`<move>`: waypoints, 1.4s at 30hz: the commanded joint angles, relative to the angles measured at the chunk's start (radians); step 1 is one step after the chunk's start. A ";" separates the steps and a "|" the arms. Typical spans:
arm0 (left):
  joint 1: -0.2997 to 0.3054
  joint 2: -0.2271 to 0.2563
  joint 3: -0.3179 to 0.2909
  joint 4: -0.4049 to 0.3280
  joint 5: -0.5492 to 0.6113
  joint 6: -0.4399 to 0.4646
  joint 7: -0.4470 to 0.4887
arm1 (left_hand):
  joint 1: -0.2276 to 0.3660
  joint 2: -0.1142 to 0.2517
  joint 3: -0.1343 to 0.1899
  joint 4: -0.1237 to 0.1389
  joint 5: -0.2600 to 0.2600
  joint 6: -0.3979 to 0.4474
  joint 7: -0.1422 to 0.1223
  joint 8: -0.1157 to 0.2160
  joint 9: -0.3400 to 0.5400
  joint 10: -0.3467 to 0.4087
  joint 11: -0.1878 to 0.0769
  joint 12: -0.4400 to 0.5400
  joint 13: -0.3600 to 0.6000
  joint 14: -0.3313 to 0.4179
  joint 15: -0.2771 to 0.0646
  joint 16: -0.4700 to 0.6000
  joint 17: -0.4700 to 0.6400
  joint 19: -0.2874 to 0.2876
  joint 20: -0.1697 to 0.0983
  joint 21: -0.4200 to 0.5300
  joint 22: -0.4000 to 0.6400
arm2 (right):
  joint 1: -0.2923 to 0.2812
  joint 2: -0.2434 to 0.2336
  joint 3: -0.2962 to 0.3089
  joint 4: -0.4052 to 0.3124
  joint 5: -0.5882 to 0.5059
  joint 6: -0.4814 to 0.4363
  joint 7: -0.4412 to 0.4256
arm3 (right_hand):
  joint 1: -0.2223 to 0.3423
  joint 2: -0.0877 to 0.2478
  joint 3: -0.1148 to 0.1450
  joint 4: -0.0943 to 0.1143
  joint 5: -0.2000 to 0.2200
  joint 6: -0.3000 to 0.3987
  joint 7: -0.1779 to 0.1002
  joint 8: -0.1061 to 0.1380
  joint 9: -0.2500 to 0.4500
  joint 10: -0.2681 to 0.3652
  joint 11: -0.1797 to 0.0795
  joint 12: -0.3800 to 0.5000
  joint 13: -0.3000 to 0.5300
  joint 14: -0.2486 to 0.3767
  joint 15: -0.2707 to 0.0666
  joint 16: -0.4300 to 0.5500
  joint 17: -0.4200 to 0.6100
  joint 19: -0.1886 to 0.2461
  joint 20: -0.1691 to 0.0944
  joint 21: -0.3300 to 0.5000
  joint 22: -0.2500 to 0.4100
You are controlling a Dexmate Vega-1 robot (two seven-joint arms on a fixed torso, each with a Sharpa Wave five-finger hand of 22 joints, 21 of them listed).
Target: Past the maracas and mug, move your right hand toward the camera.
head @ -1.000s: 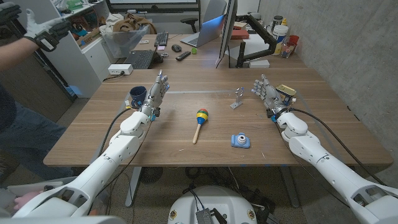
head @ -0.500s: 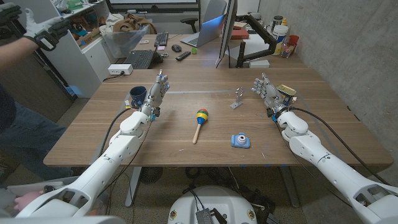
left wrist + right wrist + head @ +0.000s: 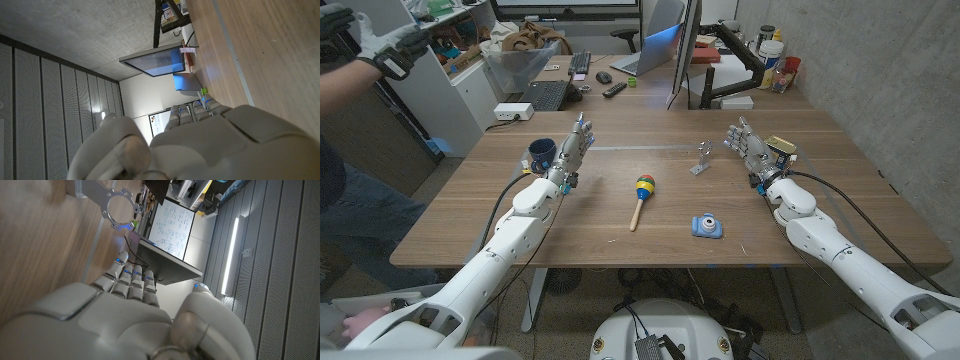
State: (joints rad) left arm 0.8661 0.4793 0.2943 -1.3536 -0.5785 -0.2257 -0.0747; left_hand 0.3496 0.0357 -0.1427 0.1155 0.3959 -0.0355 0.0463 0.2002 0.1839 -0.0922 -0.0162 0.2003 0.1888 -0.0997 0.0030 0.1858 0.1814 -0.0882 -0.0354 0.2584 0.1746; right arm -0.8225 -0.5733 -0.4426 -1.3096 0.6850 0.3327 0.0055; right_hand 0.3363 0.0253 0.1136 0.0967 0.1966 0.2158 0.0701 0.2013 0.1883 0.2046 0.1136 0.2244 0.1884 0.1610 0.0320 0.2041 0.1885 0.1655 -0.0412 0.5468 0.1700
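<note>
A small blue toy camera (image 3: 708, 227) lies on the wooden table (image 3: 650, 250), near its front edge right of centre. A maraca (image 3: 641, 198) with a striped head and wooden handle lies at the middle. A dark blue mug (image 3: 541, 154) stands at the left, just beside my left hand (image 3: 572, 148), whose fingers are straight and hold nothing. My right hand (image 3: 748, 146) stands at the table's right, fingers straight and apart, empty, well behind the camera. The right hand (image 3: 135, 310) and the left hand (image 3: 200, 135) show from behind in their own wrist views.
A small metal bracket (image 3: 702, 157) stands between the maraca and my right hand; it appears as a ring-shaped plate (image 3: 117, 205) in the right wrist view. A yellow-lidded tin (image 3: 780, 150) sits right behind the right hand. Monitors, a keyboard and clutter fill the table's far side. A person stands at far left.
</note>
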 commanded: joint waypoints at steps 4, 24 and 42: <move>0.001 0.011 -0.003 -0.025 0.011 0.025 0.003 | 0.005 0.007 -0.007 -0.003 0.007 0.011 0.000 0.007 0.004 -0.003 -0.005 0.005 0.001 -0.006 0.005 0.003 0.003 -0.007 -0.013 -0.005 0.004 | -0.013 -0.027 0.006 -0.016 -0.016 0.036 -0.004 | 0.003 0.003 0.000 -0.005 0.005 0.014 -0.002 0.006 0.004 0.010 -0.006 0.005 0.002 0.010 -0.001 0.003 0.001 0.012 -0.002 -0.008 0.003; -0.006 0.023 -0.008 -0.025 0.002 0.047 -0.012 | 0.023 0.032 0.002 -0.007 0.007 0.020 0.000 0.008 0.004 0.006 -0.007 0.007 0.001 0.000 0.004 0.004 0.003 -0.004 -0.009 -0.011 0.005 | -0.048 -0.030 0.025 -0.018 -0.018 0.130 0.005 | 0.003 0.003 -0.001 -0.009 0.005 0.024 -0.012 0.007 0.004 0.027 -0.014 0.011 0.002 0.024 -0.005 0.005 0.001 0.016 0.000 -0.019 0.003; -0.025 0.019 -0.004 -0.019 0.008 0.048 -0.015 | 0.038 0.048 0.008 -0.012 0.005 0.034 0.001 0.011 0.005 0.016 -0.005 0.009 0.001 0.008 0.004 0.006 0.002 0.002 0.000 -0.014 0.005 | -0.088 -0.027 0.051 -0.035 0.045 0.189 0.055 | 0.008 0.008 0.000 -0.015 0.006 0.057 -0.024 0.014 0.004 0.055 -0.016 0.018 0.003 0.049 -0.017 0.009 0.000 0.037 -0.002 -0.028 0.004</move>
State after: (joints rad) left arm 0.8497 0.5001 0.2868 -1.3740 -0.5750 -0.1788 -0.0900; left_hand 0.3838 0.0700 -0.1353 0.1089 0.3958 -0.0067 0.0428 0.2079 0.1837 -0.0773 -0.0233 0.2003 0.1885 -0.0910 0.0045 0.1857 0.1816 -0.0881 -0.0353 0.2474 0.1745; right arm -0.8922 -0.6033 -0.4035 -1.3351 0.6905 0.4849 0.0220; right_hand 0.3403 0.0293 0.1097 0.0864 0.1966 0.2645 0.0429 0.2088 0.1881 0.2465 0.0967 0.2399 0.1882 0.2005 0.0106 0.2081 0.1860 0.1906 -0.0413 0.5205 0.1698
